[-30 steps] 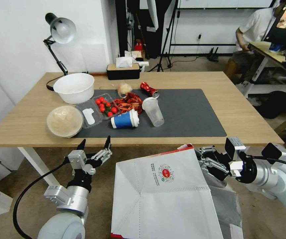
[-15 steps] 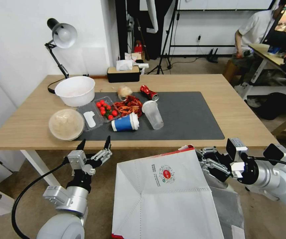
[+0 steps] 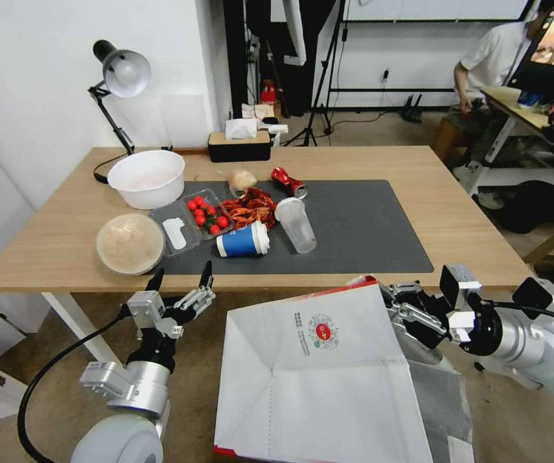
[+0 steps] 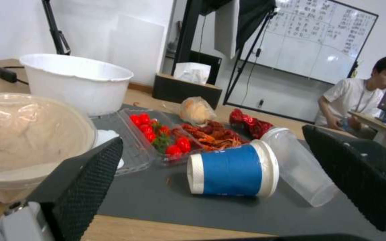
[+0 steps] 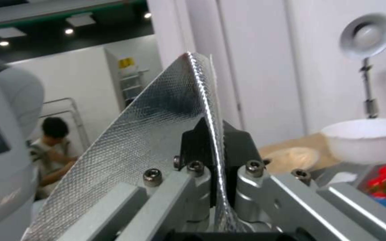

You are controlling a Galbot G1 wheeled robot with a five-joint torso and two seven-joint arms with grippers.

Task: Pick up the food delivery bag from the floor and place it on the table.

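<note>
The counter (image 3: 457, 225) stretches across the head view, light wood with a dark grey mat (image 3: 360, 225) on top, and the beige floor (image 3: 199, 379) shows beneath its near edge. In front of that edge hangs the food delivery bag (image 3: 315, 379), a big white bag with a red-trimmed rim and a small round red logo, held up off the floor and not yet on the counter. The right end effector (image 3: 397, 310) is clamped on the bag's upper right edge; the right wrist view shows the silver foil lining (image 5: 144, 134) pinched between its two dark fingers (image 5: 193, 140). The left end effector (image 3: 182, 278) hovers just below the counter's near edge, left of the bag and apart from it, fingers spread wide and holding nothing. On the counter sit a white bowl (image 3: 146, 178), a lidded round container (image 3: 130, 243), a blue paper cup (image 3: 243, 239) lying on its side, a clear plastic cup (image 3: 296, 224) also tipped over, and a tray of cherry tomatoes (image 3: 204, 212).
</note>
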